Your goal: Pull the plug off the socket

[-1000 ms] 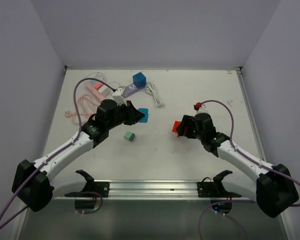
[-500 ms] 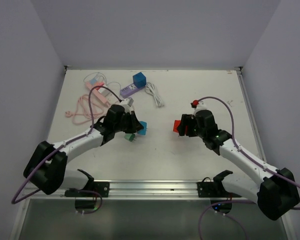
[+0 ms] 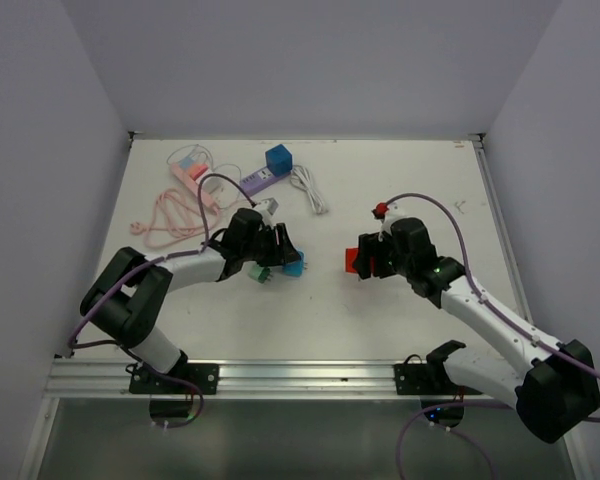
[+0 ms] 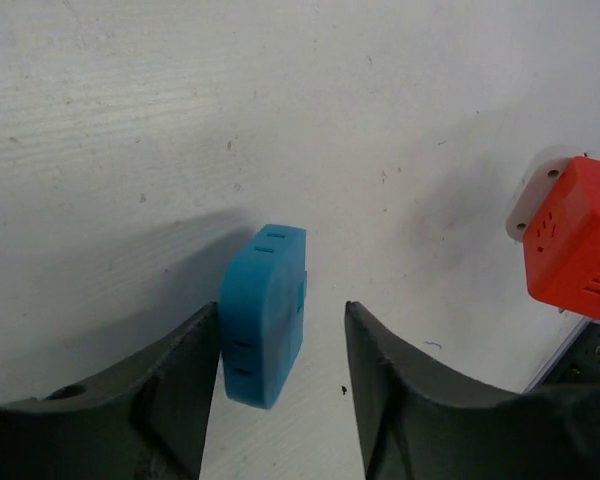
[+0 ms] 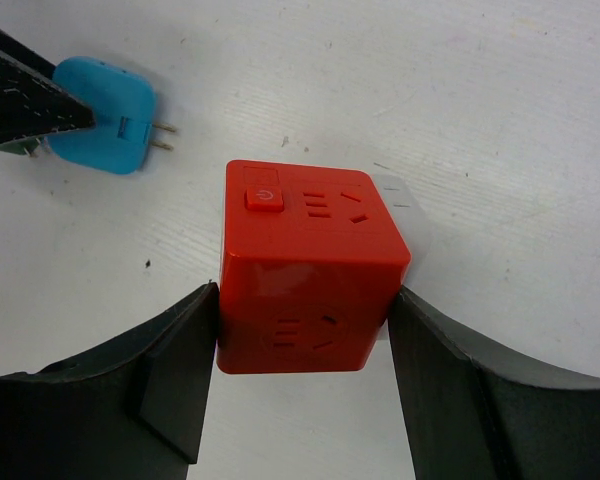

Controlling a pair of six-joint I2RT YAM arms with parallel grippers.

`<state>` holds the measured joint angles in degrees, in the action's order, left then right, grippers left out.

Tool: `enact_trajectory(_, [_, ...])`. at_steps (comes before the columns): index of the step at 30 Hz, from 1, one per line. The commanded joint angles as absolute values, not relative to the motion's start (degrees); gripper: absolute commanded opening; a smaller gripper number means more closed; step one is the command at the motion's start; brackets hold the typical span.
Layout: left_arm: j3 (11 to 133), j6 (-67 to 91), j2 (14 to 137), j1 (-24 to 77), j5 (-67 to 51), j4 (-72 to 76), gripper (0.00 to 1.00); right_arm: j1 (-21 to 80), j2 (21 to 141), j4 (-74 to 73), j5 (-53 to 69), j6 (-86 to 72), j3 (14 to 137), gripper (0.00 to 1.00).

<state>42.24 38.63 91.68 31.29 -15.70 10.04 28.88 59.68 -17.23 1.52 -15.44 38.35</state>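
Observation:
The blue plug stands on its edge on the white table, its prongs bare in the right wrist view. It is separate from the red cube socket. My left gripper is open around the plug: the left finger touches it and the right finger stands clear with a gap. In the top view this gripper sits just left of the plug. My right gripper is shut on the red socket, a finger pressed on each side. The top view shows the socket right of the plug.
A small green adapter lies under the left gripper. At the back left are a blue cube, a purple power strip, a white cable, a pink strip and a pink cord.
The left arm carried the blue plug straight down to the table, then its jaws opened. The right gripper and red socket barely moved.

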Motion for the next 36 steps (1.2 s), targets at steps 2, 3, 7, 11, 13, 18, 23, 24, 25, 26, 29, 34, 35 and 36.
enact_trajectory(2, [39.38,40.6,89.83,30.76,-16.18,14.15,0.64,30.14,60.64,-16.79,3.51,-12.57,41.57,0.0])
enact_trajectory(3, [39.03,40.78,89.3,30.67,-16.0,13.63,0.74,30.32,60.99,-16.7,3.43,-12.48,41.66,0.0])
enact_trajectory(7, [38.15,41.04,85.18,30.76,-15.65,11.96,0.94,31.81,63.28,-15.91,3.78,-12.13,42.45,0.0])
enact_trajectory(11, [38.67,42.62,81.04,30.85,-15.38,9.32,1.0,33.92,65.21,-15.38,3.87,-10.46,44.47,0.0])
enact_trajectory(13, [39.2,43.76,79.38,30.85,-15.82,8.09,1.0,35.32,66.53,-15.03,3.87,-9.67,45.17,0.0])
enact_trajectory(18, [41.3,47.63,78.57,31.81,-19.5,7.56,0.99,38.84,68.99,-13.71,4.21,-6.6,46.76,0.0])
enact_trajectory(23, [44.91,49.21,79.89,33.57,-23.72,6.77,0.99,40.78,70.66,-11.87,5.36,-4.57,47.99,0.0])
enact_trajectory(24, [45.26,49.39,79.89,33.57,-23.99,6.77,1.0,40.87,70.66,-11.52,5.19,-4.57,48.08,0.0])
enact_trajectory(25, [45.7,49.57,79.89,33.66,-24.08,6.77,1.0,41.04,70.58,-10.99,5.01,-4.31,48.34,0.0])
enact_trajectory(26, [45.79,50.01,79.89,33.66,-24.17,7.12,1.0,41.04,70.49,-10.64,4.92,-4.13,48.43,0.0])
enact_trajectory(29, [46.4,50.53,80.85,33.84,-25.31,7.99,1.0,41.13,70.23,-9.23,6.06,-3.87,48.6,0.0])
enact_trajectory(34, [48.07,51.24,84.01,34.89,-26.71,8.96,1.0,41.75,69.87,-5.98,7.38,-3.96,48.16,0.0])
enact_trajectory(35, [48.42,51.24,84.37,35.07,-26.89,8.7,1.0,41.75,69.87,-5.72,7.64,-3.96,48.16,0.0])
enact_trajectory(36, [49.21,51.07,85.16,35.33,-26.89,8.35,1.0,41.92,69.87,-5.45,7.73,-3.87,48.16,0.0])
